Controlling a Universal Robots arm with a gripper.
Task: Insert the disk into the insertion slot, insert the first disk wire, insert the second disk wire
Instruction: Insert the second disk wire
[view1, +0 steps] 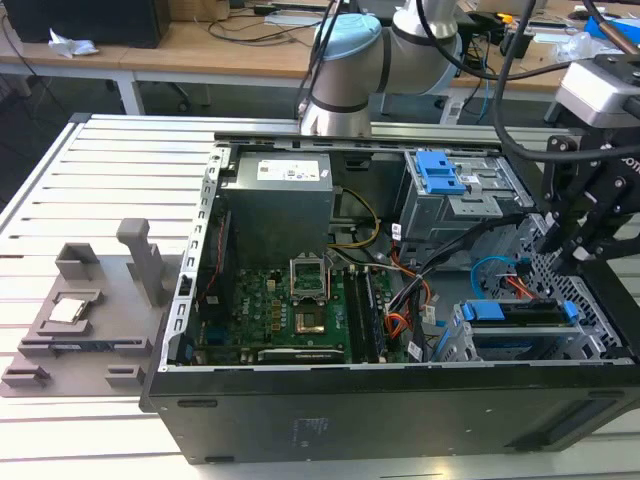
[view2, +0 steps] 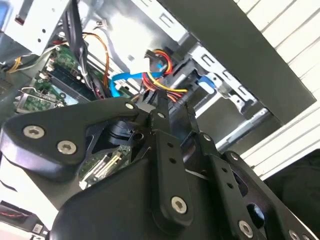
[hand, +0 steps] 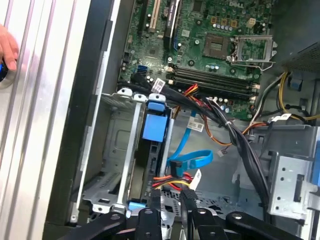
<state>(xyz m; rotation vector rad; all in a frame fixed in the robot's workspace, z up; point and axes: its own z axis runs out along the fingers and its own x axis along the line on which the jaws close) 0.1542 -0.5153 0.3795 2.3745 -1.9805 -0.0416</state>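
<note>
At the exterior view's right, inside the open computer case (view1: 400, 425): the disk (view1: 515, 313), blue-framed, seated in the insertion slot (view1: 603, 347) (the low perforated cage). Over the cage's far edge: gripper (view1: 558, 252), its fingers part open just short of a red-yellow-black wire bundle (hand: 172, 181) in both wrist views. Blue flat cable (hand: 194, 160) curls just beside the bundle.

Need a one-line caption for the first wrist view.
Gripper at the multicoloured wire bundle by the disk, which sits in the insertion slot of the open computer case.
</note>
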